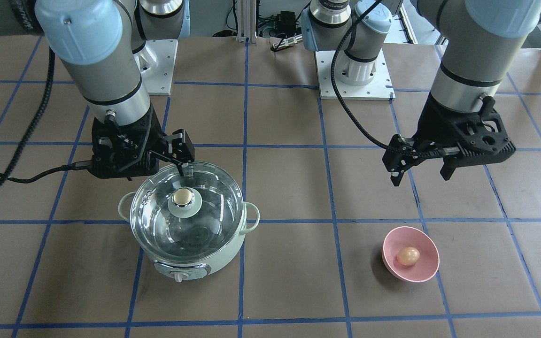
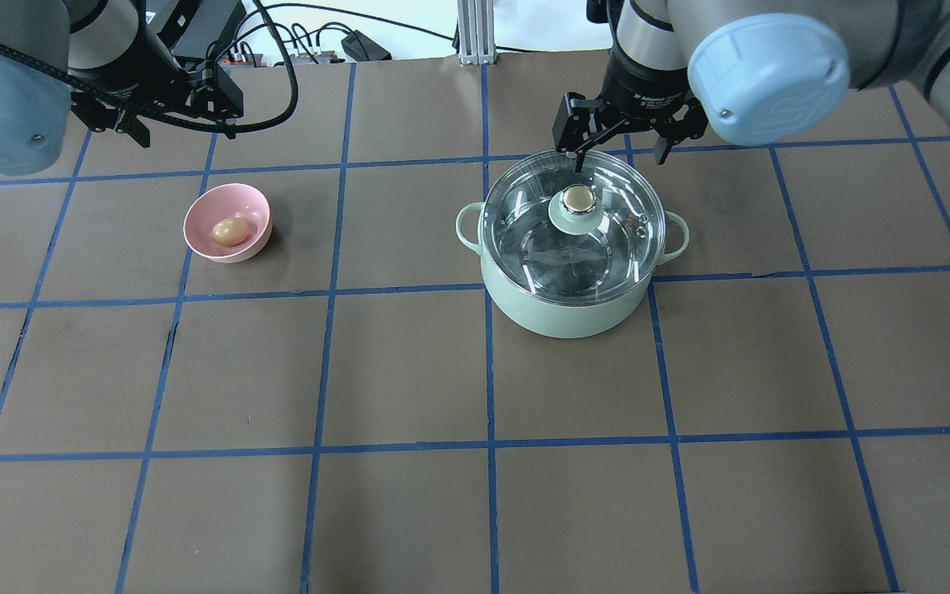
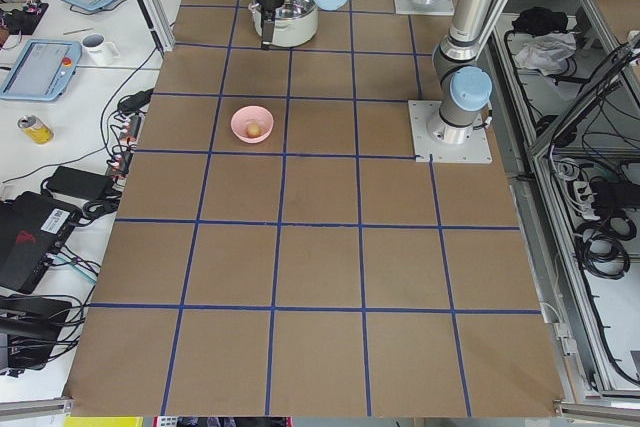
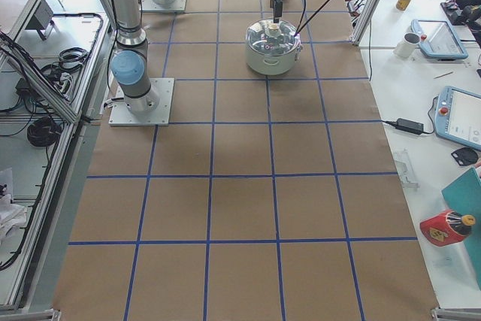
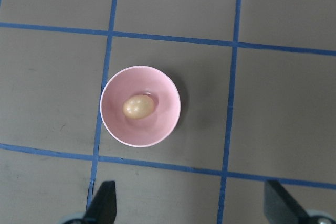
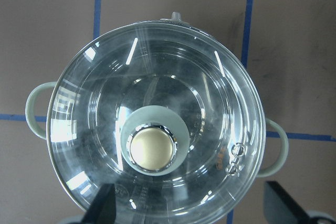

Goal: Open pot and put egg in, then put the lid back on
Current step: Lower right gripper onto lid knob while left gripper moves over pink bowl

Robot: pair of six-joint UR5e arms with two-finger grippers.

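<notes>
The pale mint-green pot (image 2: 566, 318) stands on the table with its clear glass lid (image 2: 524, 239) on, beige-gold knob (image 6: 152, 148) at the centre. My right gripper (image 2: 619, 157) is open and empty. It hovers above the pot's robot-side rim, its fingertips (image 6: 105, 205) apart at the bottom of the right wrist view and the knob just ahead of them. The tan egg (image 5: 138, 106) lies in a pink bowl (image 2: 203, 210). My left gripper (image 1: 421, 178) is open and empty, above the table on the robot's side of the bowl.
The arms' white base plates (image 1: 355, 75) sit at the robot's edge of the table. A black cable (image 1: 17, 178) trails from the right wrist. Side benches hold tablets (image 3: 35, 62), a mug and a can. Blue tape lines grid the brown table.
</notes>
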